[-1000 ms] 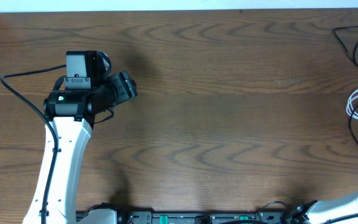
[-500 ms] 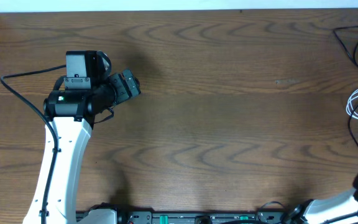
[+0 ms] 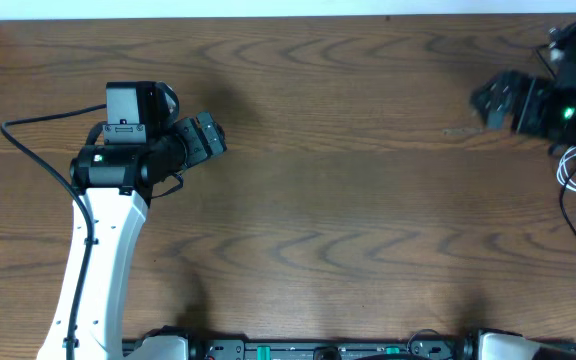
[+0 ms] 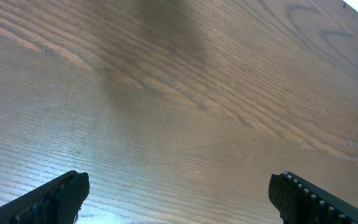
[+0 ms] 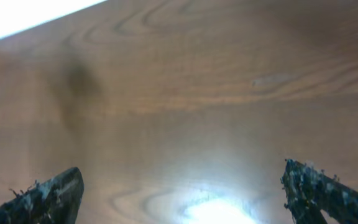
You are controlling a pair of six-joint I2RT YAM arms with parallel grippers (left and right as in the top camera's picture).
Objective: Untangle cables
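The white cable [image 3: 572, 168] lies coiled at the table's far right edge in the overhead view. The black cable [image 3: 568, 208] curves just below it, and its upper loop is hidden under my right arm. My right gripper [image 3: 484, 100] is open and empty, to the left of the cables, pointing left. In the right wrist view its jaws [image 5: 182, 186] frame only bare wood. My left gripper [image 3: 214, 137] is open and empty at the far left, a long way from the cables. Its jaws [image 4: 179, 186] show only bare wood too.
The brown wooden table [image 3: 368, 200] fills the view. A thick black arm wire [image 3: 28, 150] loops beside the left arm. The table's far edge runs along the top, and the cables run off the right edge of the view.
My right arm has swung from the bottom right corner up to the top right and now covers the black cable's upper loop. The left arm has barely moved.
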